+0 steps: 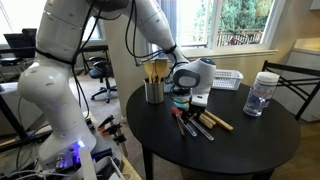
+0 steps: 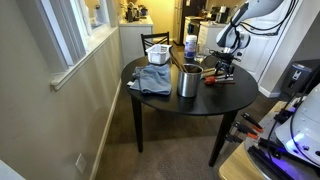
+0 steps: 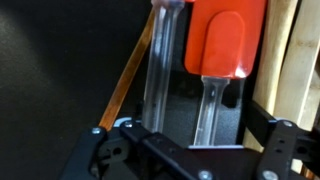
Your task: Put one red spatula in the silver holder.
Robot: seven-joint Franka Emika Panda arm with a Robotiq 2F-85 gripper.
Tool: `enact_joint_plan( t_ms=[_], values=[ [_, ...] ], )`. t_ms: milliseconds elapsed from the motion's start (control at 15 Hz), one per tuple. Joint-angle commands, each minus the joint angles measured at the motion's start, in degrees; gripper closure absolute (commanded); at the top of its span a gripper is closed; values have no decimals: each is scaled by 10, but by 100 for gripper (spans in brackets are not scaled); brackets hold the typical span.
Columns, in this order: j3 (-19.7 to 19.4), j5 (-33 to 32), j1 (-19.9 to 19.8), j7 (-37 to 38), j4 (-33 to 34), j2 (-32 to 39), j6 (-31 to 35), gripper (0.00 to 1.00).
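A round black table stands by bright windows. In both exterior views the shiny silver holder, a round metal cup, stands upright on it with wooden tools poking out. My gripper hangs low over a bunch of tools lying flat, near the holder but not touching it. Only an exterior view shows the soft blue-grey cloth just beside the holder.

Only the wrist view shows things up close. The red spatula lies flat on the table right under me. Its head is smooth and flat with round corners, and its handle looks see-through. It runs straight away from me, head at the far end, with the handle coming in between my jaws. My jaws stand wide apart and hold nothing. Pale wooden sticks lie along one side of it.
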Motion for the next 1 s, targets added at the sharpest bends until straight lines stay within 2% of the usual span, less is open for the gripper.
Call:
enact_joint_plan(
  t_ms=[0, 667, 800, 933],
  values=[
    [9, 20, -15, -16, 1, -4, -9, 26],
    [10, 24, -20, -16, 5, -5, -14, 93],
    [10, 25, -20, -17, 5, -6, -14, 100],
    [11, 28, -20, -18, 5, -6, -14, 100]
  ],
)
